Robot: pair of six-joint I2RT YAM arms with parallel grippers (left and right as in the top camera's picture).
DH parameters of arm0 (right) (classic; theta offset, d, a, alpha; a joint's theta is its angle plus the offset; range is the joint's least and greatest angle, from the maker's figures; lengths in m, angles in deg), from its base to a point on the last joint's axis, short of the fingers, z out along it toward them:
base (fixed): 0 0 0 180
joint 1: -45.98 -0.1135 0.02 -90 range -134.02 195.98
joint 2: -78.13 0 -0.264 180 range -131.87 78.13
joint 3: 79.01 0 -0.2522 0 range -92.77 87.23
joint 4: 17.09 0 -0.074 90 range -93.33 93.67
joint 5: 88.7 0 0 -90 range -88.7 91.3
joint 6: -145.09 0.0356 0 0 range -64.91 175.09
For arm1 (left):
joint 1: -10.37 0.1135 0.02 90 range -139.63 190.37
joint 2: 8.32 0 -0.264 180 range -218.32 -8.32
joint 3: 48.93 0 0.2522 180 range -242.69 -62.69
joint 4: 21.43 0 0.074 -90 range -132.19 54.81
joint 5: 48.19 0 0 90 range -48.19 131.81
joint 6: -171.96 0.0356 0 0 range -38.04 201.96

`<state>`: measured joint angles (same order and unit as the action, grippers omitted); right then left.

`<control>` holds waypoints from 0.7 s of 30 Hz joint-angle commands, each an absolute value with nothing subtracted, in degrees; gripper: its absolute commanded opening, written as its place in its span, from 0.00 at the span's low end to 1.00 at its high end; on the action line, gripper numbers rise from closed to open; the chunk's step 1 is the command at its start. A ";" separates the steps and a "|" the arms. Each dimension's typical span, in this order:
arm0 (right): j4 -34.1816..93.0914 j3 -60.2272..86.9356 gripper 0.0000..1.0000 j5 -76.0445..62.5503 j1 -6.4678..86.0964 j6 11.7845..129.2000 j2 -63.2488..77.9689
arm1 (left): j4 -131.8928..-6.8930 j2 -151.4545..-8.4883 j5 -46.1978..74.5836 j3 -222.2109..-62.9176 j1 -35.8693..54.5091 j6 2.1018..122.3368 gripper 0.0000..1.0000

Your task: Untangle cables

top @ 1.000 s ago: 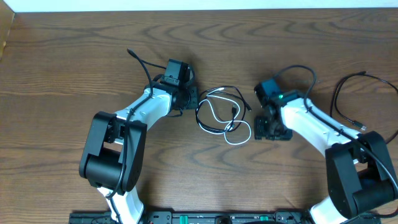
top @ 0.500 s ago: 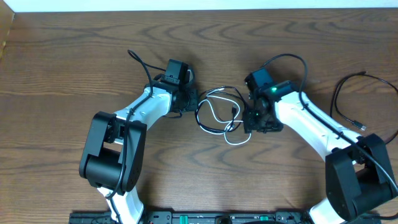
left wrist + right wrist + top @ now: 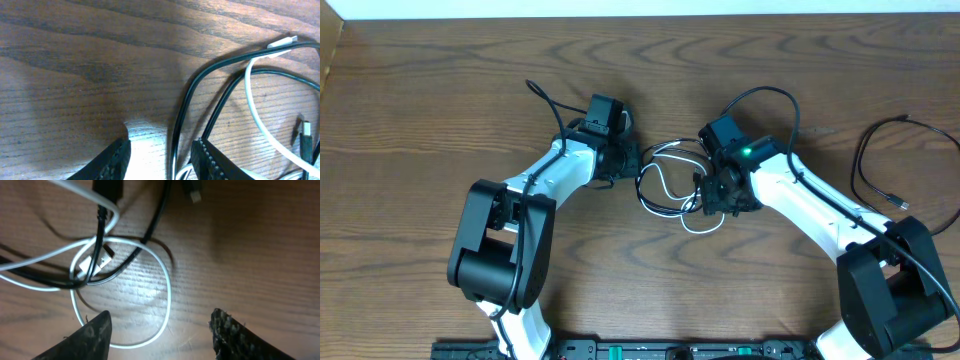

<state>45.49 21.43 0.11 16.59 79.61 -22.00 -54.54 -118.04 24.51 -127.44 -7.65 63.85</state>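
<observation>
- Brown wood tabletop (image 3: 440, 90), and right in its middle, well off every edge: black cable (image 3: 182, 115) and white cable (image 3: 167, 287) looped through each other.
- Left gripper (image 3: 160, 152) sits low on the side toward the tabletop's left edge, jaws apart, gripping nothing; the black cable runs through the gap, close by one finger.
- Right gripper (image 3: 160, 317) hangs over the side toward the right edge, jaws spread wide and empty, white cable's loop on the wood between them.
</observation>
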 commanded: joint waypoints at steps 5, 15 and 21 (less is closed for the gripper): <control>40.57 24.49 0.56 1.20 16.20 80.33 -22.33 | -55.61 -119.67 25.97 -126.74 -7.32 63.91 0.46; 36.39 27.83 0.51 1.61 16.33 80.33 -22.33 | -55.55 -119.65 25.97 -126.74 -7.32 63.91 0.33; 35.04 27.83 0.48 4.43 16.31 80.22 -22.33 | -55.24 -119.65 26.00 -126.74 -7.32 63.91 0.33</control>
